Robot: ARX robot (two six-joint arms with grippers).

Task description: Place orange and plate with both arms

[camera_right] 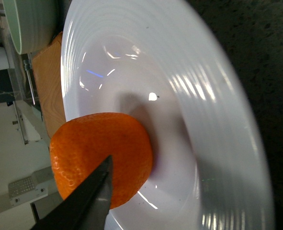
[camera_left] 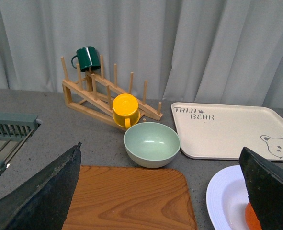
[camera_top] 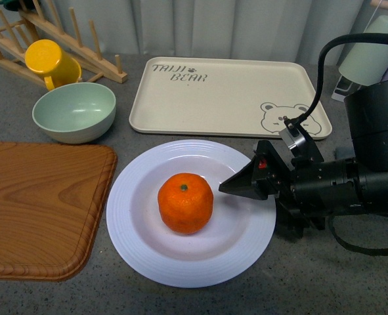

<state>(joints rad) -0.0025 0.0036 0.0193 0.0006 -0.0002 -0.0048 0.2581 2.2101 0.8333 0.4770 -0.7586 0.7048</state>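
The orange [camera_top: 185, 203] sits in the well of the white plate [camera_top: 129, 226], stem dimple up. The plate rests flat on the grey counter [camera_top: 325, 282], just beside the wooden cutting board [camera_top: 39, 207] on its left and in front of the beige bear tray [camera_top: 226, 95].

The right hand [camera_top: 251, 187] reaches in from the robot's right, over the plate's right rim. One finger [camera_top: 243, 182] points at the orange and ends just beside it, with a sliver of white plate showing between tip and fruit in the front view. In the right wrist view the same dark finger [camera_right: 86, 199] crosses in front of the orange [camera_right: 103, 153], and the plate's ridged rim [camera_right: 227, 143] fills most of the frame. This hand is partly open, not clenched on the rim; it is not holding the orange.

The left hand [camera_left: 160, 148] is out of the front view. Its own camera shows its fingers [camera_left: 50, 191] spread wide with nothing between them (released, then), above the cutting board's edge. The plate and a bit of the orange show at that picture's lower corner.

Further back stand a pale green bowl [camera_top: 74, 111], a yellow mug [camera_top: 49, 62] against a wooden rack [camera_top: 82, 36], and a dark green mug [camera_left: 87, 57] hung on the rack.
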